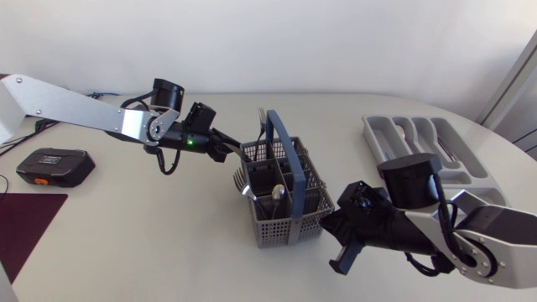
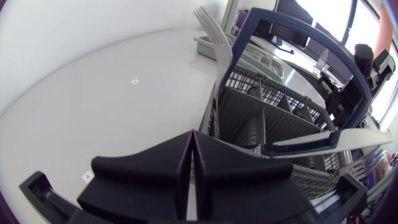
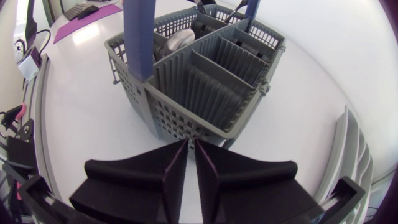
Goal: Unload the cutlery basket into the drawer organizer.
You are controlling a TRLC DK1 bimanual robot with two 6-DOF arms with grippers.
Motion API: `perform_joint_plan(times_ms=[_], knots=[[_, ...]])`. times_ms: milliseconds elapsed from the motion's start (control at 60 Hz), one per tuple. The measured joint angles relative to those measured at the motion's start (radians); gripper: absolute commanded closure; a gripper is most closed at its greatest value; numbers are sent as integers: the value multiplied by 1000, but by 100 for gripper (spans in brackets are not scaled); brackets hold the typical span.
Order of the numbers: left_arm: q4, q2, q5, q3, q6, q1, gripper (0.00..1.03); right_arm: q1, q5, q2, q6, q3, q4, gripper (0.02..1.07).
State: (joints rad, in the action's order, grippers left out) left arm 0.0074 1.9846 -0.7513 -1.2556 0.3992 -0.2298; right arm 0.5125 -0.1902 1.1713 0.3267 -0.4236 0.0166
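The grey cutlery basket (image 1: 295,216) with a blue handle (image 1: 284,138) stands mid-table. A fork (image 1: 262,119) sticks up at its back, and a spoon (image 1: 276,195) rests in a front compartment. My left gripper (image 1: 234,154) is shut and empty, its tips at the basket's back-left corner (image 2: 214,118), below the fork (image 2: 211,31). My right gripper (image 1: 329,221) is shut with only a hairline gap, its tips (image 3: 192,144) against the basket's near corner (image 3: 186,106). The grey drawer organizer (image 1: 379,134) lies at the back right with some cutlery in it.
A black and orange device (image 1: 54,166) lies at the table's left, with a dark maroon mat (image 1: 25,220) in front of it. The organizer's edge (image 3: 351,168) runs close beside my right gripper.
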Motion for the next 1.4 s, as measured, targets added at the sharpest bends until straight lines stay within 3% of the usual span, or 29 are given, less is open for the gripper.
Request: perform_joint_plan(times_ms=[717, 1050, 1400], knots=[[-63, -182, -64, 253, 103, 18, 100, -243, 7, 189, 94, -34, -156, 91], [-24, -208, -40, 269, 106, 27, 100, -256, 3, 49, 93, -23, -124, 91], [-13, -220, -14, 309, 106, -13, 100, -225, 33, 131, 74, -82, -145, 91]])
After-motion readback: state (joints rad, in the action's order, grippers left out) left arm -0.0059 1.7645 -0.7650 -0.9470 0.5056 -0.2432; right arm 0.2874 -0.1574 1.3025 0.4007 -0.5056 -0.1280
